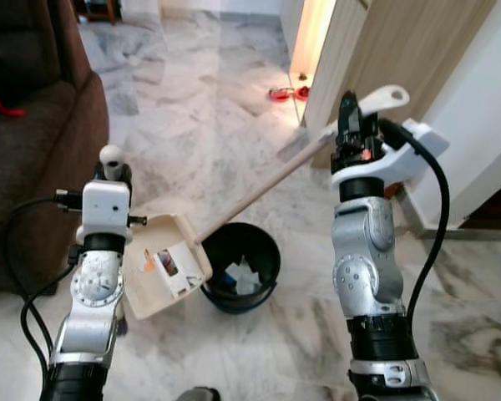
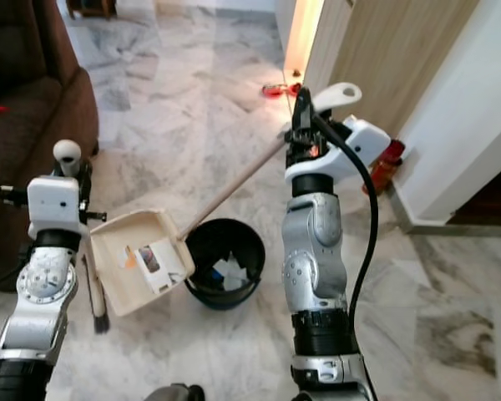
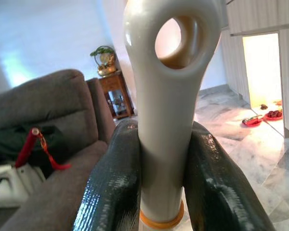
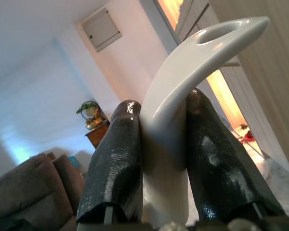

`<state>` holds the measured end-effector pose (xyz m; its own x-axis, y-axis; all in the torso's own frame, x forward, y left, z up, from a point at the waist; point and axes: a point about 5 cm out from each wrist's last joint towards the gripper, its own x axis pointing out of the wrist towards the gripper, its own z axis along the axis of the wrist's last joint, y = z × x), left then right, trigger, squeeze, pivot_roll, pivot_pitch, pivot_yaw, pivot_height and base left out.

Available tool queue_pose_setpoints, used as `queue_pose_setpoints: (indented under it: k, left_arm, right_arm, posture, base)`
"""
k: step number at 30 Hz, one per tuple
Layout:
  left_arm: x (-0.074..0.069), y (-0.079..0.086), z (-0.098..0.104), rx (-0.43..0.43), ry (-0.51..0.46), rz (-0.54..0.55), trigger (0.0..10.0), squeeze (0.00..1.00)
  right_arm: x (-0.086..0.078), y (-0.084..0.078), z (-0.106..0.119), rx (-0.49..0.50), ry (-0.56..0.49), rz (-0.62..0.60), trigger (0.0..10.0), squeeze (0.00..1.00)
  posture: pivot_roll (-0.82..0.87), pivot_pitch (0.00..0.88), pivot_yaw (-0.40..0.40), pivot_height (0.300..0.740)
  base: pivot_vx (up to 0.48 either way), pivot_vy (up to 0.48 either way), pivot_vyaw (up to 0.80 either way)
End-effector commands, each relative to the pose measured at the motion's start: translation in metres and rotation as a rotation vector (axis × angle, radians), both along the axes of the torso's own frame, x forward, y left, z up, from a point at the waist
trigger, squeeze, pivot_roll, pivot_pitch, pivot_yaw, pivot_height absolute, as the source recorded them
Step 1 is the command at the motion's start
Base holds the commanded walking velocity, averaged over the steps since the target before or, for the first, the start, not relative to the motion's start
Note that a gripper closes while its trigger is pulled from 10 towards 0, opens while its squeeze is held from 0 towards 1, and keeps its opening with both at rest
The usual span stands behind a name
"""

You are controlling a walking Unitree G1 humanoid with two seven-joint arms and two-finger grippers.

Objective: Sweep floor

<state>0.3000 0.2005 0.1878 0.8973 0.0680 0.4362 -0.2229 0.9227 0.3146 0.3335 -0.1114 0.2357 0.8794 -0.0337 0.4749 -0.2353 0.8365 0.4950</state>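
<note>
Right tool is clamped on the looped top of the dustpan handle, whose cream dustpan, holding scraps, tilts beside the rim of a black bin on the marble floor. Left tool is clamped on the broom handle, near the brown sofa.

The broom is mostly hidden behind the left arm and the dustpan; only a stretch of its shaft and dark bristle tip peek out beside the pan. Scraps inside the dustpan and the black bin are too small to identify. The sofa is cut off by the frame's edge. A dark shape at the bottom edge cannot be made out.
</note>
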Motion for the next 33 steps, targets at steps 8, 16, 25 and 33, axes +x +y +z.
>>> queue_pose_setpoints:
  k: [8, 16, 25, 33]
  left_arm:
    - [0.009, -0.009, 0.02, 0.039, -0.047, -0.068, 10.0, 0.0]
    - [0.013, -0.016, 0.022, 0.032, -0.054, -0.096, 10.0, 0.0]
    - [0.016, -0.015, 0.024, 0.033, -0.057, -0.098, 10.0, 0.0]
    - [0.02, -0.02, 0.025, 0.029, -0.062, -0.116, 10.0, 0.0]
  right_arm:
    - [-0.006, 0.001, 0.0, 0.082, -0.03, -0.041, 10.0, 0.0]
    - [-0.004, -0.002, 0.004, 0.071, -0.041, -0.052, 10.0, 0.0]
    - [-0.005, -0.001, 0.002, 0.072, -0.034, -0.057, 10.0, 0.0]
    - [-0.004, -0.002, 0.004, 0.067, -0.039, -0.058, 10.0, 0.0]
  posture:
    - [0.25, 0.103, 0.017, 0.74]
    - [0.23, 0.124, 0.014, 0.74]
    - [0.23, 0.132, 0.019, 0.74]
    - [0.21, 0.133, 0.017, 0.74]
  base:
    - [0.0, 0.0, 0.0]
    - [0.0, 0.0, 0.0]
    - [0.0, 0.0, 0.0]
    - [0.0, 0.0, 0.0]
